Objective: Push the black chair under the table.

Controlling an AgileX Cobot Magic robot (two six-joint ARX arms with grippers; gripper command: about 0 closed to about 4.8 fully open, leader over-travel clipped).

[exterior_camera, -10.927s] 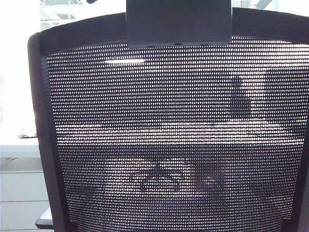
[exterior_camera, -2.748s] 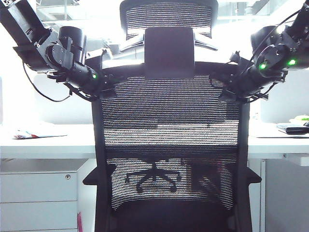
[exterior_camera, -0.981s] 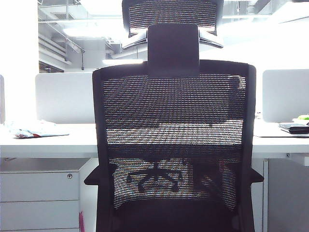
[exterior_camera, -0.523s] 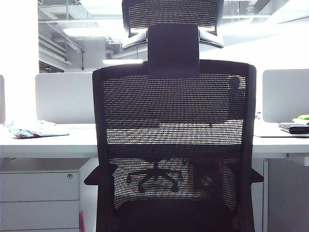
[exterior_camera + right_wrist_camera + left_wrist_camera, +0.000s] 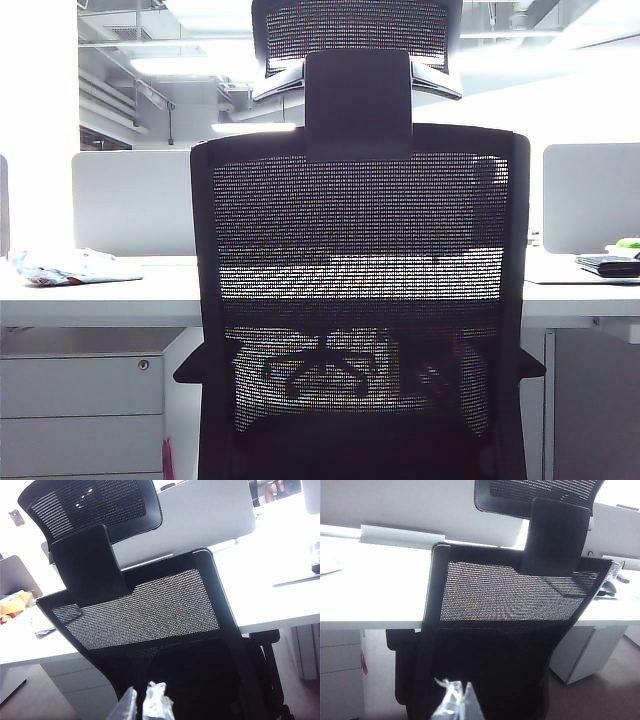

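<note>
Currently chair (image 5: pixel 358 300) upright, backrest facing both arms, seat pointing toward table (image 5: pixel 100 295) and tucked against its edge. Left gripper (image 5: pixel 454 705) and right gripper (image 5: pixel 145 702) withdrawn, well apart from backrest, neither touching; about equally near. Fingers nearly together on each, holding nothing. Absent from exterior view. Judged: push essentially complete.

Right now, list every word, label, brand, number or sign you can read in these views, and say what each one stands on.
None: no legible text in any view.
The black chair shows no visible label, nor does the table.
The crumpled wrapper on the table has colored markings, too blurred to read.
The drawer cabinet shows only a round lock.
The left gripper and right gripper hang behind the chair back, jaws close together, unmarked.
</note>
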